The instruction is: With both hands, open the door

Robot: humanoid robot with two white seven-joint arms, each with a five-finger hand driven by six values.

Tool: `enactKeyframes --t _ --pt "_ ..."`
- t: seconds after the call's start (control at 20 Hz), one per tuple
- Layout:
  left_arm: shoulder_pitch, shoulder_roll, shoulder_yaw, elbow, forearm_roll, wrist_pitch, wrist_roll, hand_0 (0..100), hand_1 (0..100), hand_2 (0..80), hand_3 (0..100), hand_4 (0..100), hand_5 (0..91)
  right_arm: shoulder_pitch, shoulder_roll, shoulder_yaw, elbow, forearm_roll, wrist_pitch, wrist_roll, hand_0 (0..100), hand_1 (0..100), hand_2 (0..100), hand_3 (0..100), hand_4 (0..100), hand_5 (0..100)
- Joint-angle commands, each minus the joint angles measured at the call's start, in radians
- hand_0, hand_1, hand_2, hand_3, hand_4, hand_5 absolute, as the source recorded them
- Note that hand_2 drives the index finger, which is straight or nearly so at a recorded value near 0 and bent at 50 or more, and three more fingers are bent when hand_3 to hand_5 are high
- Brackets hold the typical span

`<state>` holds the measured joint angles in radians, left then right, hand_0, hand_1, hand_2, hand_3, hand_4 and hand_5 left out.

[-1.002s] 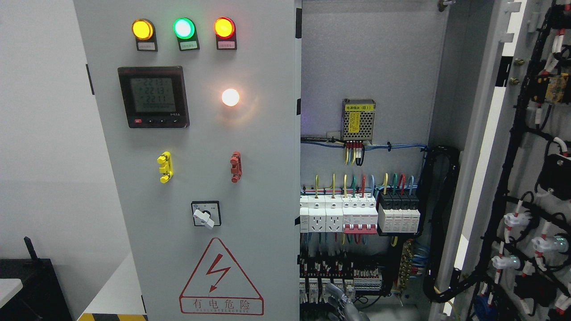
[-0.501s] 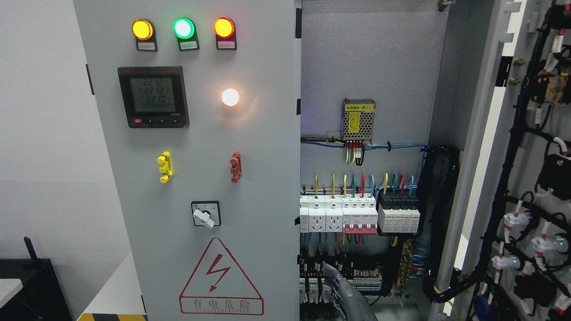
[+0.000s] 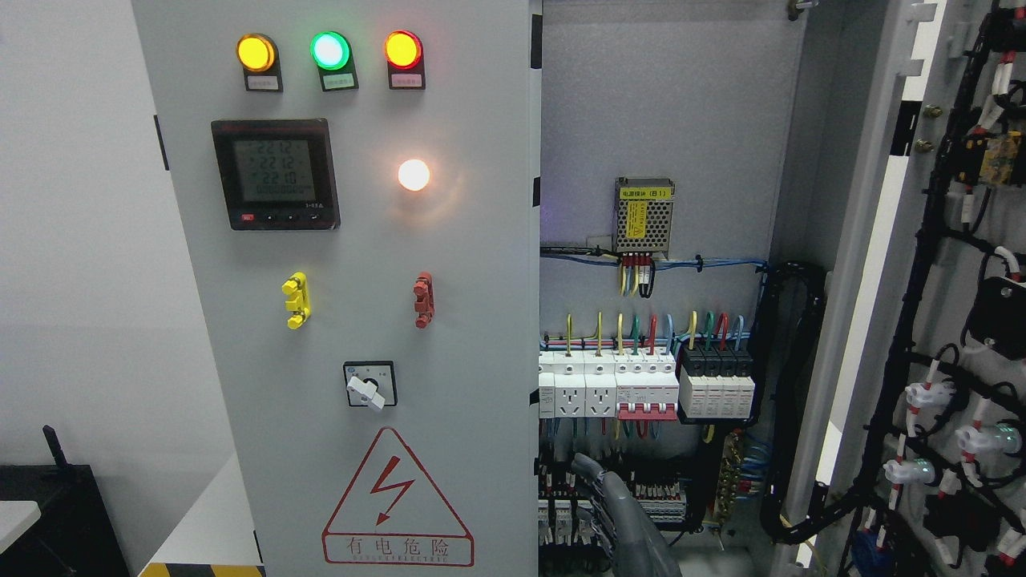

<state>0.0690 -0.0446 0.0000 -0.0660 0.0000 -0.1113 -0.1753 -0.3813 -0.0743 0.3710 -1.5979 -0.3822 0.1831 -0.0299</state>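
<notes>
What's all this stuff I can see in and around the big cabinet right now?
Left door: one, grey, shut, picture's left.
Indicator lamps: three, yellow, green, red, top of that door.
Digital meter: one, black, below the lamps.
White lamp: one, lit, right of the meter.
Rotary switch: one, white knob, lower door.
Warning triangle: one, red, door bottom.
Right door: one, swung open, wiring inside.
Power supply: one, metal, cabinet back wall.
Circuit breakers: one row, white, mid cabinet.
Hand: one, grey, bottom centre.

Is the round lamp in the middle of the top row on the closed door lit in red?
No, the middle lamp glows green.
</notes>
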Motion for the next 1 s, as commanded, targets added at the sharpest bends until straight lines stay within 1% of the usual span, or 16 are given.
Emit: enactKeyframes --t 0.0,0.3,0.5,0.95 --pt "0.0 0.0 0.012 0.0 -0.011 -0.004 0.0 0 0 0.0 0 3 0.0 -0.038 0.005 0.008 0.095 -0.015 0.004 0.002 11 0 0 0 0 0" --pt "0.0 0.0 0.012 0.0 -0.011 -0.004 0.0 0 0 0.0 0 3 0.0 -0.045 0.004 0.019 0.092 -0.052 0.006 0.002 11 0 0 0 0 0" --pt "0.0 0.0 0.012 0.0 -0.011 -0.004 0.0 0 0 0.0 0 3 0.0 -0.062 -0.001 0.049 0.091 -0.064 0.006 0.002 11 0 0 0 0 0" --pt "0.0 0.0 0.012 0.0 -0.011 -0.004 0.0 0 0 0.0 0 3 0.0 -0.076 -0.005 0.065 0.093 -0.069 0.006 0.002 11 0 0 0 0 0"
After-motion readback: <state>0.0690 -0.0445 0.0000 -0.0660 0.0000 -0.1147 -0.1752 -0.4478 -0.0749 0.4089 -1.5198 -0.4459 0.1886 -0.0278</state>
